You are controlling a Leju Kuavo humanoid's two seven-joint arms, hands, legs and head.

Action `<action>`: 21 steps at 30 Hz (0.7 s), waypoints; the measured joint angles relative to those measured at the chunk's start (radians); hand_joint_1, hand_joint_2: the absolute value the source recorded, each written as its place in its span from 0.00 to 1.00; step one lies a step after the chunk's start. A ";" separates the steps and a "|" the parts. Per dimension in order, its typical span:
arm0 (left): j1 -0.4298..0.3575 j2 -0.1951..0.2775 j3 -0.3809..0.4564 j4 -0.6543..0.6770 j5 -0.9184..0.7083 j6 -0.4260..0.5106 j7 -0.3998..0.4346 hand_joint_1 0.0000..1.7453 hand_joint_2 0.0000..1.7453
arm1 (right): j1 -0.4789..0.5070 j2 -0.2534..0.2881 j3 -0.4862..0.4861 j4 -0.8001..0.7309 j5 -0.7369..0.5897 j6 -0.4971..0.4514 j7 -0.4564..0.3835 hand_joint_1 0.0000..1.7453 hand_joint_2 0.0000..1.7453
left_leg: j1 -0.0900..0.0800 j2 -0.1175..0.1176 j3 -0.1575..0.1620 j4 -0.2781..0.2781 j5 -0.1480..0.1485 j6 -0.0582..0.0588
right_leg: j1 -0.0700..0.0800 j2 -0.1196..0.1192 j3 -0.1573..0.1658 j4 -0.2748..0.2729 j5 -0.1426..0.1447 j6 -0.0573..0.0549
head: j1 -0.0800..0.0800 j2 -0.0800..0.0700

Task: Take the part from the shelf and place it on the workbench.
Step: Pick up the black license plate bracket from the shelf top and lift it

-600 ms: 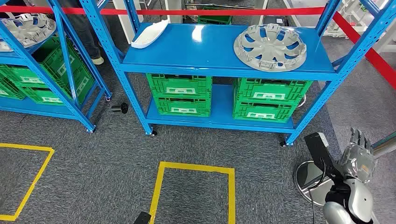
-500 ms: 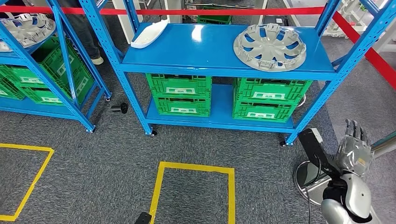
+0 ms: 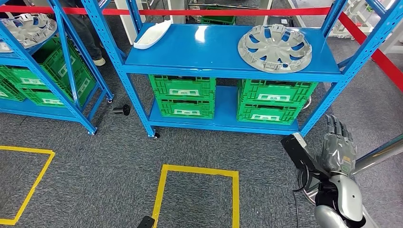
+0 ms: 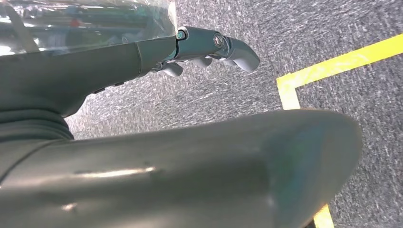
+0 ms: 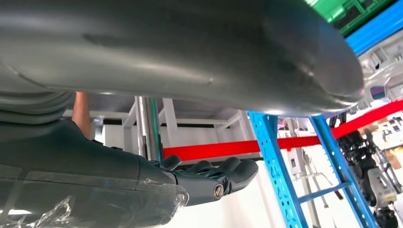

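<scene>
A grey wheel cover (image 3: 274, 47) lies flat on the right side of the blue shelf's upper board (image 3: 209, 52). A white curved part (image 3: 152, 34) rests at that board's back left corner. My right hand (image 3: 338, 148) is raised at the lower right, below and in front of the shelf's right post, fingers straight and apart, holding nothing. In the right wrist view the same hand (image 5: 209, 178) is empty, with blue shelf posts (image 5: 275, 161) beyond it. My left hand (image 4: 209, 47) hangs over grey carpet by a yellow floor line (image 4: 332, 66), fingers extended and holding nothing.
Green crates (image 3: 183, 95) (image 3: 273, 100) fill the lower shelf board. A second blue shelf (image 3: 43, 71) at the left carries another wheel cover (image 3: 26, 27). Red tape (image 3: 214, 10) runs behind. A person's legs (image 3: 90, 33) stand at back left. A yellow floor square (image 3: 199, 190) lies in front.
My right hand has moved up and to the left, closer to the shelf's right post. The shelf and its parts have not moved.
</scene>
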 joint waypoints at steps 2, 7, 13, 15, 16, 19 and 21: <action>0.000 0.000 0.000 0.000 -0.002 -0.001 0.000 0.00 0.00 | 0.006 0.001 0.007 0.000 0.006 0.000 0.000 0.00 0.00 | 0.000 0.000 0.000 0.000 0.000 0.000 | 0.000 0.000 0.000 0.000 0.000 0.000 | 0.000 0.000; 0.000 0.001 0.000 0.000 -0.002 -0.009 0.008 0.00 0.00 | 0.013 0.003 0.016 0.000 0.037 0.007 0.003 0.00 0.00 | 0.000 0.000 0.000 0.000 0.000 0.000 | 0.000 0.000 0.000 0.000 0.000 0.000 | 0.000 0.000; 0.000 0.001 0.000 0.000 -0.002 -0.019 0.010 0.00 0.00 | 0.017 0.003 0.025 0.000 0.097 0.022 0.010 0.00 0.00 | 0.000 0.000 0.000 0.000 0.000 0.000 | 0.000 0.000 0.000 0.000 0.000 0.000 | 0.000 0.000; 0.000 0.001 0.000 0.000 -0.001 -0.022 0.010 0.00 0.00 | 0.018 0.003 0.026 0.000 0.112 0.025 0.013 0.00 0.00 | 0.000 0.000 0.000 0.000 0.000 0.000 | 0.000 0.000 0.000 0.000 0.000 0.000 | 0.000 0.000; 0.000 0.001 0.000 0.000 -0.001 -0.023 0.010 0.00 0.00 | 0.019 0.003 0.027 0.000 0.117 0.027 0.014 0.00 0.00 | 0.000 0.000 0.000 0.000 0.000 0.000 | 0.000 0.000 0.000 0.000 0.000 0.000 | 0.000 0.000; 0.000 0.002 0.000 0.000 -0.001 -0.026 0.009 0.00 0.00 | 0.019 0.003 0.028 0.000 0.132 0.033 0.016 0.00 0.00 | 0.000 0.000 0.000 0.000 0.000 0.000 | 0.000 0.000 0.000 0.000 0.000 0.000 | 0.000 0.000; 0.000 0.002 0.000 0.000 -0.001 -0.029 0.009 0.00 0.00 | 0.020 0.003 0.030 0.000 0.140 0.038 0.019 0.00 0.00 | 0.000 0.000 0.000 0.000 0.000 0.000 | 0.000 0.000 0.000 0.000 0.000 0.000 | 0.000 0.000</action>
